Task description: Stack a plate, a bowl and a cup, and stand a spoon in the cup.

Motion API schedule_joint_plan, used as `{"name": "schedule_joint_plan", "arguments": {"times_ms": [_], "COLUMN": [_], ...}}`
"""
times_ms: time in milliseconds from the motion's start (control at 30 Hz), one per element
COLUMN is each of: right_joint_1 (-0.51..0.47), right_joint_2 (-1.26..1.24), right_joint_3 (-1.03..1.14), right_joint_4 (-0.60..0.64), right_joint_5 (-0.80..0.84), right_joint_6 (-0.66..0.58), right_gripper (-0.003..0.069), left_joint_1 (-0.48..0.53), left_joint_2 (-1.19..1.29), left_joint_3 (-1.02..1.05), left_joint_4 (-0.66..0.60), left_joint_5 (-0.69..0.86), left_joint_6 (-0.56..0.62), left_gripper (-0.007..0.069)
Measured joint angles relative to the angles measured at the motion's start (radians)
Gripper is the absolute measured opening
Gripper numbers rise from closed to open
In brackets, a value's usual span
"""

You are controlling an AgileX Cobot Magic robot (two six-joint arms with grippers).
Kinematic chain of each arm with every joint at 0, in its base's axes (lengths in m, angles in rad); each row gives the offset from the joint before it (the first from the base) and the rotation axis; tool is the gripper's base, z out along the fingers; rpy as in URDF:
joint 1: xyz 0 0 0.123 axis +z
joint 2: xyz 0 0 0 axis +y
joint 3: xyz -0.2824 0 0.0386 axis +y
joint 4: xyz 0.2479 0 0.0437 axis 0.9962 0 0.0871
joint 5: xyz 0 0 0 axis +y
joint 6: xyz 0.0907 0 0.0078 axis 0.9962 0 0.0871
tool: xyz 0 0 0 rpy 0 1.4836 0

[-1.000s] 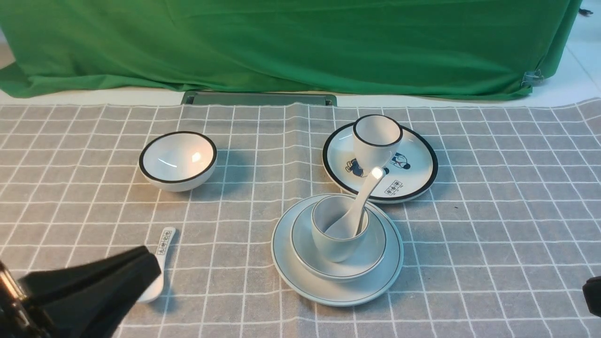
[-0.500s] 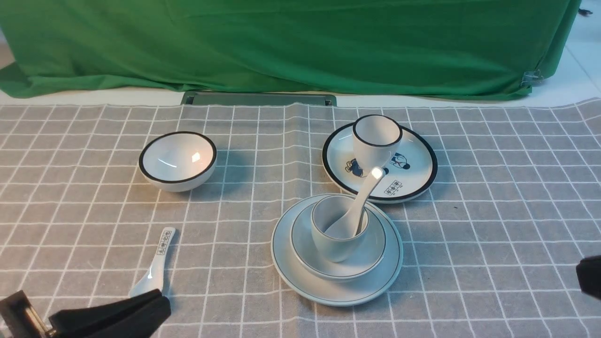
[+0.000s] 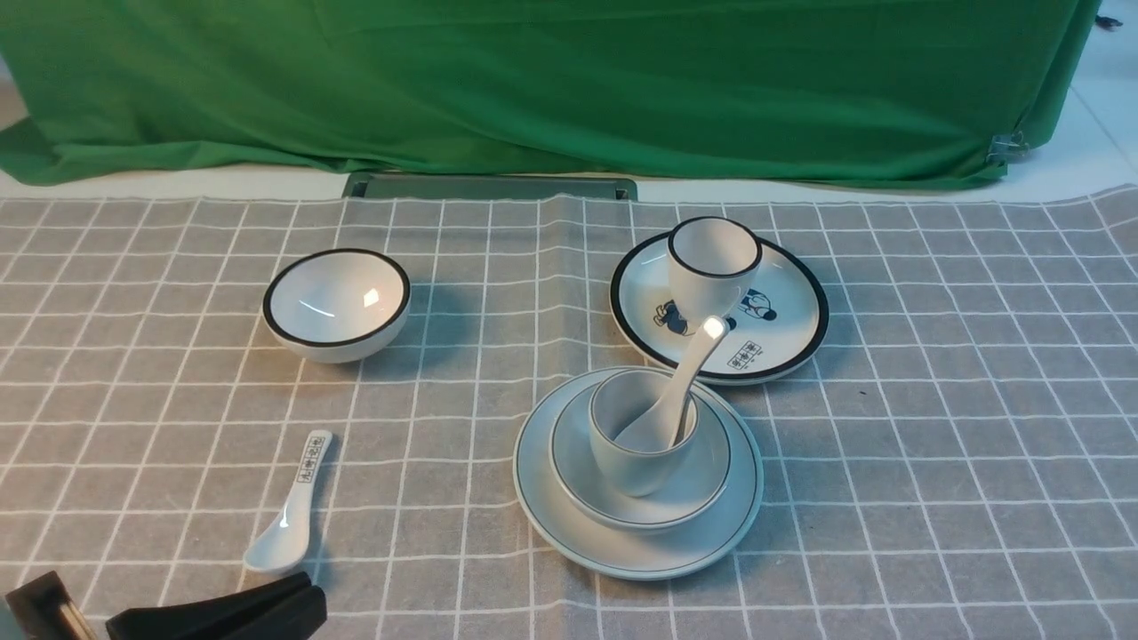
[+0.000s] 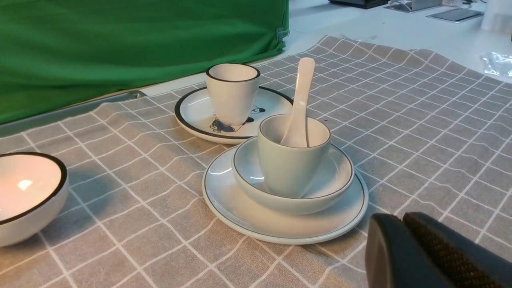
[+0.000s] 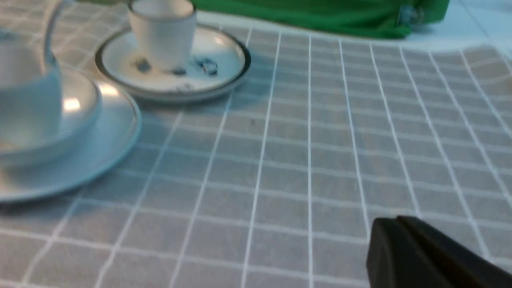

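Some dishes are stacked and both grippers are shut on nothing.

On the left, the left gripper hovers above the table, closed and empty, near the printed spoon and black-rimmed bowl. In the middle, the plate holds the bowl, the cup and the standing spoon. Behind sit the cartoon plate and black-rimmed cup. The right gripper is closed and empty too. I count 2 plates, 2 bowls, 2 cups, 2 spoons. They look hard, shiny, slippery and breakable; I would hold rims, or the spoon's handle.
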Motion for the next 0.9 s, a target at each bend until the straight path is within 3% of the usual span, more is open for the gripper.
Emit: {"name": "schedule_joint_plan", "arguments": {"times_ms": [900], "right_joint_1": [-0.001], "right_joint_2": [-0.053], "right_joint_3": [0.029], "right_joint_4": [-0.018], "right_joint_5": [0.035], "right_joint_6": [0.03], "right_gripper": [0.0049], "left_joint_1": [0.0], "left_joint_2": [0.0], "left_joint_3": [0.004], "left_joint_4": [0.0], "left_joint_5": [-0.002], "left_joint_6": [0.001], "left_gripper": [0.0011]}}
